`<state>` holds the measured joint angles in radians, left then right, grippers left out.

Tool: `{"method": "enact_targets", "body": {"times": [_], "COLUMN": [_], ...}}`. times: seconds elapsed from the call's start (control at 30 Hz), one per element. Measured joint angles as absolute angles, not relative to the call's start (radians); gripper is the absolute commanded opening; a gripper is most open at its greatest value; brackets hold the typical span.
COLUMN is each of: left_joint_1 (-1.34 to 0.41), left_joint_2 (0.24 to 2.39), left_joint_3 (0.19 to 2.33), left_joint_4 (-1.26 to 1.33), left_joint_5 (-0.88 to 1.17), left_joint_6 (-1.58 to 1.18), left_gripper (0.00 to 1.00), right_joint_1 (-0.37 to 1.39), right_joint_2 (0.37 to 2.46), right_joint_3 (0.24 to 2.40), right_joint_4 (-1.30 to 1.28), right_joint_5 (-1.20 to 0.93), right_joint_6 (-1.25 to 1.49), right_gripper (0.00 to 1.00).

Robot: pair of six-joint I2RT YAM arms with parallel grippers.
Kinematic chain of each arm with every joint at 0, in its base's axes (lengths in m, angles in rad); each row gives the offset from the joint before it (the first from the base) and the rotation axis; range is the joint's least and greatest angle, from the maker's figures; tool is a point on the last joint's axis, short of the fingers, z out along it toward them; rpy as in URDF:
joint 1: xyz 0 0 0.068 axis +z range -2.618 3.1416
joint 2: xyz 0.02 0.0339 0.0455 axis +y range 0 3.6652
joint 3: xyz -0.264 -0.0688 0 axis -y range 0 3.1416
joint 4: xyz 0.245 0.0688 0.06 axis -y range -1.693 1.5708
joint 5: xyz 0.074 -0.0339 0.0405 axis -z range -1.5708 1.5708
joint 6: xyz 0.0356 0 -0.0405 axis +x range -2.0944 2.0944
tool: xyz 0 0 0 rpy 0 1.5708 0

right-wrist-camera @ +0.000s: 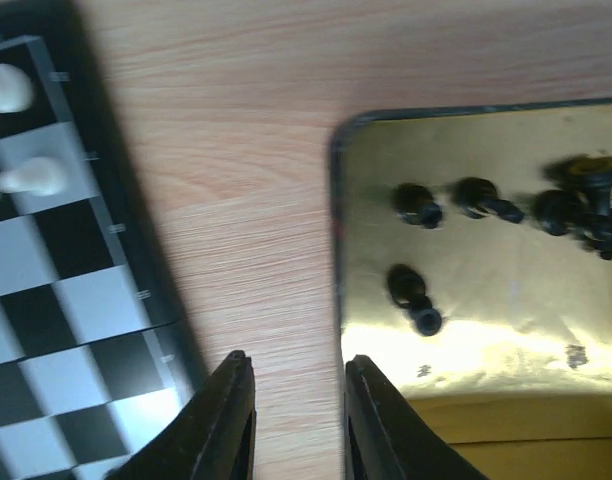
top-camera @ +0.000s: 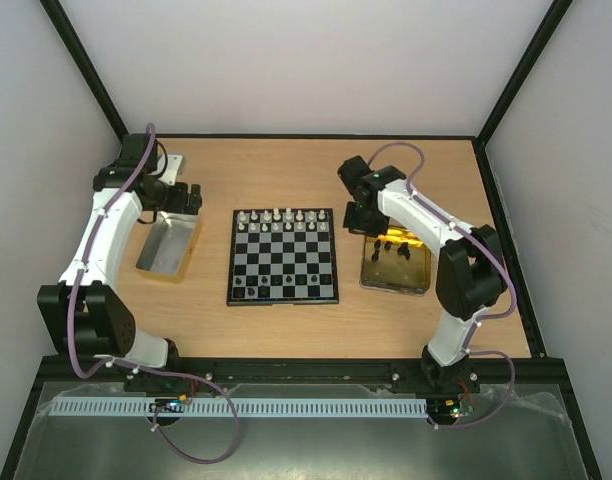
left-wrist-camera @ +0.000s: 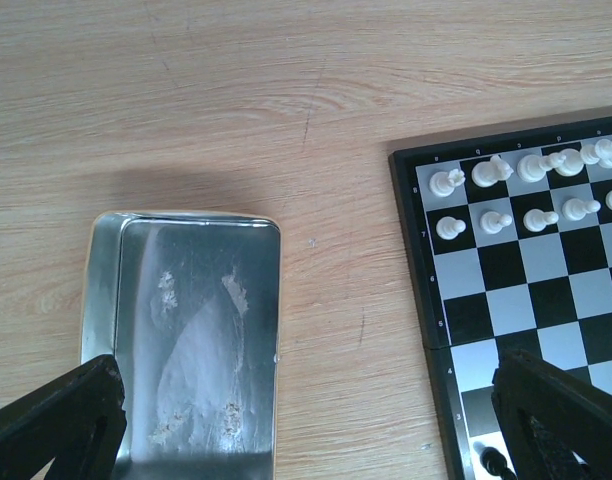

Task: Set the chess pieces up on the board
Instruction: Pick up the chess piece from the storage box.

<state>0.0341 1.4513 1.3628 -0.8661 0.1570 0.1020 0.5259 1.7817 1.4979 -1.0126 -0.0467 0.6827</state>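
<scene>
From above, the board (top-camera: 283, 257) lies mid-table between a silver tray (top-camera: 171, 243) and a gold tray (top-camera: 396, 265); white pieces (top-camera: 284, 220) stand on its two far rows. Left wrist: the left gripper (left-wrist-camera: 306, 375) gapes wide and empty by the silver tray; right wrist: the right gripper (right-wrist-camera: 298, 365), barely parted, holds nothing above the table (right-wrist-camera: 256, 150) between board and gold tray, where black pieces (right-wrist-camera: 466, 200) lie.

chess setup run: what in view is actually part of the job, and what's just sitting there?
Job:
- small black-and-grey checkered board
- tiny white chess pieces on its far rows
- tiny black chess pieces waiting in the shiny gold rectangular tray

Lying about:
- silver-grey metal tray left of the board, no pieces visible in it
</scene>
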Motion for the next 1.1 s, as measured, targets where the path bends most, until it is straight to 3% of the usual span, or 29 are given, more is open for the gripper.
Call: {"method": "enact_targets", "body": {"times": [0.3,1.1], "left_joint_1": [0.034,0.033], "left_joint_2": [1.475,1.48], "left_joint_3": [1.386,1.392], "left_joint_4": [-0.874,-0.885], "left_joint_5": [0.156,0.148], "left_joint_6": [0.102,0.105], "left_gripper": [1.0,1.0], "right_joint_1": [0.403,0.372], "right_joint_2": [1.78,1.765], "right_joint_3": [1.372,1.222], "right_joint_4": [-0.951,-0.824], "right_joint_5": [-0.057,-0.107], "right_joint_6": [0.638,0.619], "right_gripper": [0.24,0.24]}}
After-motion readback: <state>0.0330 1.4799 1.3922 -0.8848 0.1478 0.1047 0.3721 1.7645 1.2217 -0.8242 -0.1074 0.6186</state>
